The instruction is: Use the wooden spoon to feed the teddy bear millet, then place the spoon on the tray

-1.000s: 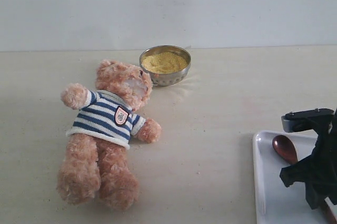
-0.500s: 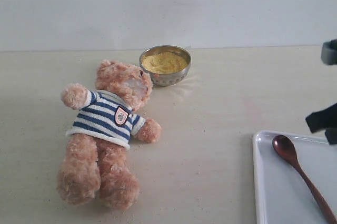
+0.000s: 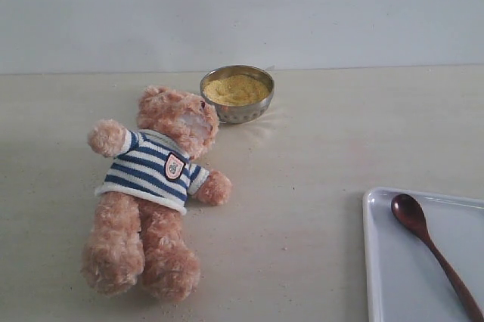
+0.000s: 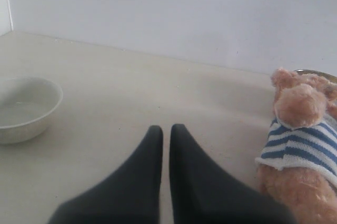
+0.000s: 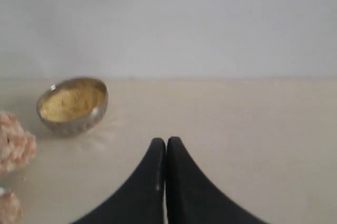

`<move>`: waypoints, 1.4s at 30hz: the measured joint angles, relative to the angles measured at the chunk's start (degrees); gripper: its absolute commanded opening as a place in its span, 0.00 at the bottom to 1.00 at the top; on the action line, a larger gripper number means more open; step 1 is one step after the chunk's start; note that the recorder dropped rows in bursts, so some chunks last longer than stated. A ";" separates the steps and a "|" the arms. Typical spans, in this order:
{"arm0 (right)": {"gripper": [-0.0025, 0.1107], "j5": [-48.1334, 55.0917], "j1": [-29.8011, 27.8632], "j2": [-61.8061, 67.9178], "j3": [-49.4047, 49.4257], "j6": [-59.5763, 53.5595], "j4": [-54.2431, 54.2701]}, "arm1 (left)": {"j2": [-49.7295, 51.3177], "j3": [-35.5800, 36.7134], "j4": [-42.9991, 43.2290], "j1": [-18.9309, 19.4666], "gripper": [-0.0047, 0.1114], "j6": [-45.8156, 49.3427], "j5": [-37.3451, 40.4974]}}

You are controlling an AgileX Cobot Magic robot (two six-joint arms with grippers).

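The teddy bear (image 3: 155,186) lies on its back at the left of the table, head toward the metal bowl of millet (image 3: 237,90). On the white tray (image 3: 378,261) at the bottom right rests the wooden spoon (image 3: 435,250), held by nothing. Neither gripper shows in the exterior view. In the left wrist view my left gripper (image 4: 166,129) is shut and empty, with the teddy bear (image 4: 300,145) off to one side. My right gripper (image 5: 166,141) is shut and empty above bare table, the millet bowl (image 5: 72,104) some way ahead of it.
A white ceramic bowl (image 4: 23,108) stands on the table in the left wrist view, away from the bear. Stray grains lie on the table near the bear's feet (image 3: 181,305). A pale wall runs behind the table.
My right arm stood over the tray and spoon a second ago, rose toward the right edge, and is now out of the exterior view. The spoon stays lying on the tray.
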 measured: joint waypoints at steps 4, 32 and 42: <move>0.02 -0.14 0.00 -7.03 0.00 -6.29 -0.34 | 0.00 0.00 0.00 0.00 0.08 0.00 0.00; 0.02 22.79 -15.78 -35.99 0.40 -9.47 -4.55 | 0.00 0.00 0.00 0.00 0.08 0.00 0.00; 0.02 28.76 -15.55 -40.49 4.36 -5.76 -8.93 | 0.00 0.00 0.00 0.00 0.08 0.00 -0.13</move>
